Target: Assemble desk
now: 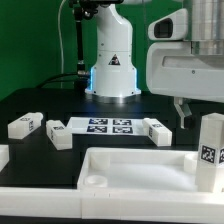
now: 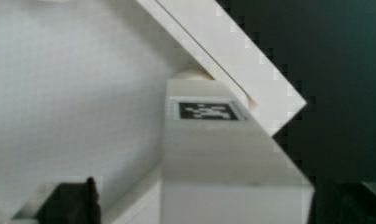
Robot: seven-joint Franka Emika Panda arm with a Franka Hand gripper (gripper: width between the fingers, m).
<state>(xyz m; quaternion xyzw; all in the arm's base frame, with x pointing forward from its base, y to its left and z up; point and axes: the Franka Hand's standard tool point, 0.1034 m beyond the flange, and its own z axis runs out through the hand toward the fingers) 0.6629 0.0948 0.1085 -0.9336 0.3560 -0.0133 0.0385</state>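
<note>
Desk tabletop [image 1: 130,168] is laid along the near side of the black worktop [image 1: 40,100], with its long axis running left to right in the exterior view. At its right end one upright leg [image 1: 210,148] is seen, long axis vertical. It is judged to be seated at a corner, though the socket itself is hidden.

The gripper [image 1: 185,108] is held just above that leg's top and centred over it. In the wrist view the leg is framed between the jaws and both visible fingers are seen clear of it. The gripper is therefore judged spread, with nothing pinched.

One tabletop, one standing leg and three lying legs are counted: the leftmost leg [image 1: 25,125], the second leg [image 1: 58,134] and the right-hand leg [image 1: 158,130], the last two flanking the marker board [image 1: 105,125]. The right-hand leg is judged nearest, far and left of the gripper.
</note>
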